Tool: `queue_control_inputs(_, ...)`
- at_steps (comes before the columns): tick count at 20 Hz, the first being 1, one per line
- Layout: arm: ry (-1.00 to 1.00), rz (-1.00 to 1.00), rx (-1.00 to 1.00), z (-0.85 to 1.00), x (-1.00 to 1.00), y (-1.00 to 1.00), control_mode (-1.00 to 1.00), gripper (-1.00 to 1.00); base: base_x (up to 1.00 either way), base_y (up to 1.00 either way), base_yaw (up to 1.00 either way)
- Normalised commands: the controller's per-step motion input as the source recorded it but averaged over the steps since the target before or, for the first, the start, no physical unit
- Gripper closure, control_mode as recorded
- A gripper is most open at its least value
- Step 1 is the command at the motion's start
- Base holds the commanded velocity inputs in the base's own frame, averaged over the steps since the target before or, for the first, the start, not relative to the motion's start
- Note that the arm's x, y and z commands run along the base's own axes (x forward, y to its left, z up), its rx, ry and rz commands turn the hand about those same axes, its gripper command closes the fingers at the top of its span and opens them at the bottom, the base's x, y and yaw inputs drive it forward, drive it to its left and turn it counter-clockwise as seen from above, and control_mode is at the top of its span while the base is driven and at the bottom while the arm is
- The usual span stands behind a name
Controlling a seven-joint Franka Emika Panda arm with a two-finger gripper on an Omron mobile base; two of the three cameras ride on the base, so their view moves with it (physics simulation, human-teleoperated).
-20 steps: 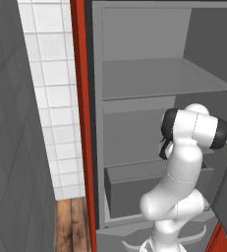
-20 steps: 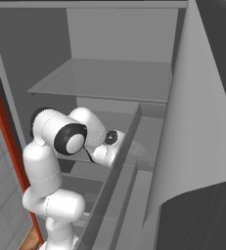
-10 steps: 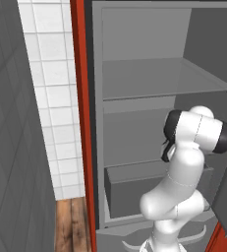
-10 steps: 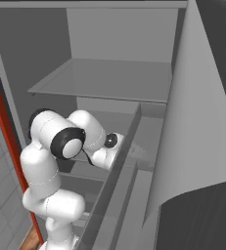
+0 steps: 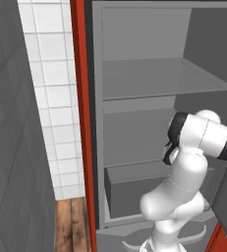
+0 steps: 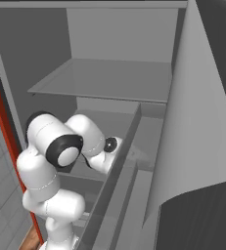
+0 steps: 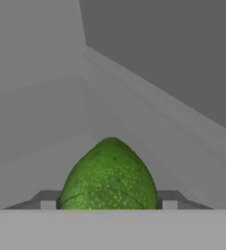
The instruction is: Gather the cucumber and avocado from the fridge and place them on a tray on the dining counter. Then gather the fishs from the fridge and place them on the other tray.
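So right up close in the hand view you've got the avocado (image 7: 109, 177) sitting between the jaws, both fingertips (image 7: 46, 199) pressed against its sides, so I'd call that a grip. It hangs over grey fridge (image 5: 134, 78) interior, so my read is you're early: no tray in sight, and cucumber plus fish to fetch yet. The arm (image 6: 60, 146) is folded at the elbow, its wrist reaching over the drawer (image 6: 126, 141) under the glass shelf (image 6: 104, 78).

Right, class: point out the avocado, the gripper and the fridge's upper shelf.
avocado (image 7: 109, 176), hand view, middle of its green skin.
gripper (image 7: 105, 201), hand view, midway between the fingertips, closed on the avocado.
upper shelf (image 6: 104, 80), right base view, its bare top surface.
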Motion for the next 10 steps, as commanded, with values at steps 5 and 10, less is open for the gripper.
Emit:
queue_control_inputs(5,-0.02,0.03,0.0,0.16,-0.3,0.01,-1.0,1.0,0.0,0.0,0.0)
queue_control_inputs(10,0.04,0.1,0.0,0.45,-0.36,0.02,-1.0,1.0,0.0,0.0,0.0)
